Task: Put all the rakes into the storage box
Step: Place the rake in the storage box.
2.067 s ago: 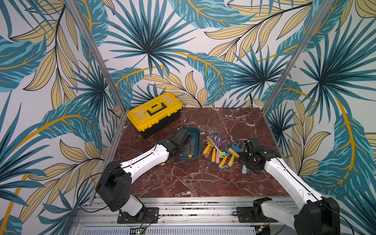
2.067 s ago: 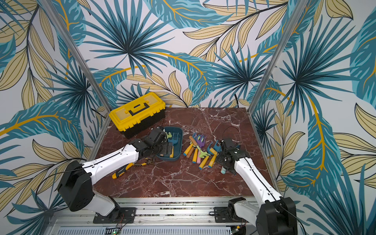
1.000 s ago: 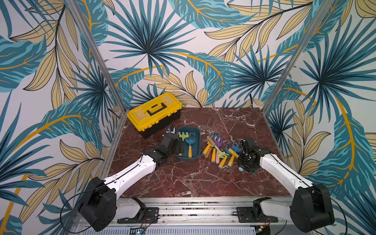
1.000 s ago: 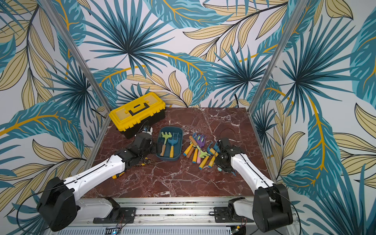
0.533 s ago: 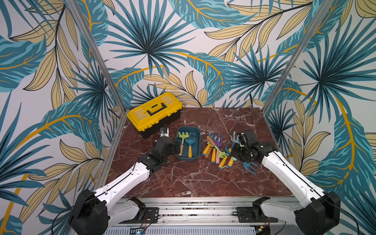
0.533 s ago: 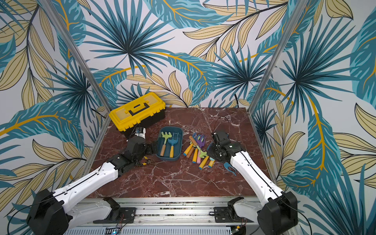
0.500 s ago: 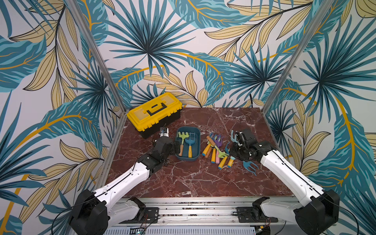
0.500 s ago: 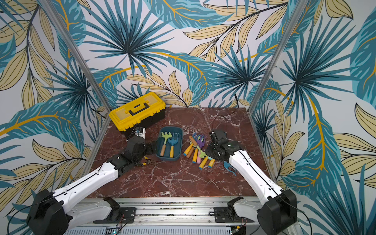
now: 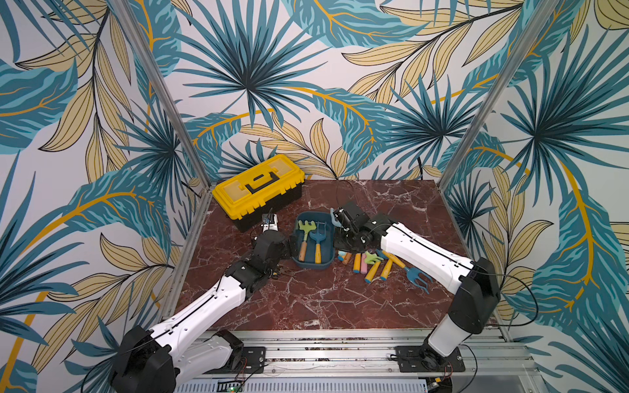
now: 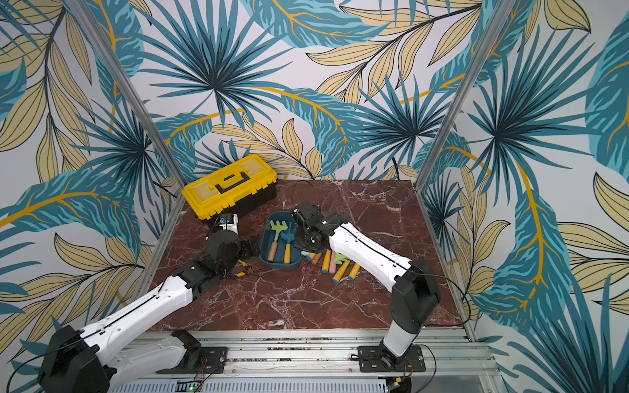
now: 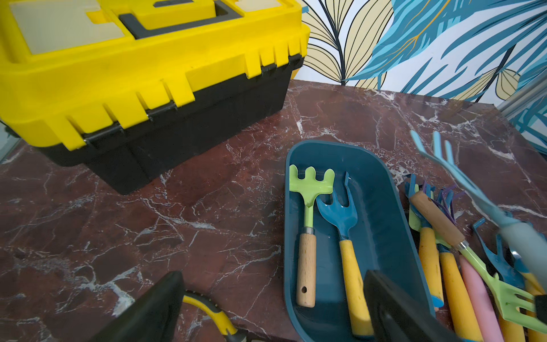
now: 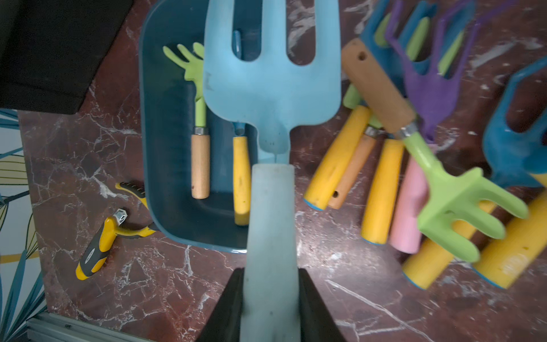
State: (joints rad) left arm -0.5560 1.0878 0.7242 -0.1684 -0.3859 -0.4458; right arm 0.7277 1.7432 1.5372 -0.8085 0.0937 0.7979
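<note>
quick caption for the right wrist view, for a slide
Right gripper holds a pale blue rake over the storage box rim.

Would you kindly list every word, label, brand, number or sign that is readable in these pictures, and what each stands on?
No text is readable in any view.
Yellow toolbox: no lettering shows on lid or handle.
Storage box: plain.
Light blue rake held by the right gripper: no print shows.
Blue-and-white patch on the left arm's wrist: too small to read.

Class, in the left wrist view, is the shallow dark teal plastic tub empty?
No, a green wooden-handled rake and a blue yellow-handled fork lie inside the teal tub.
</note>
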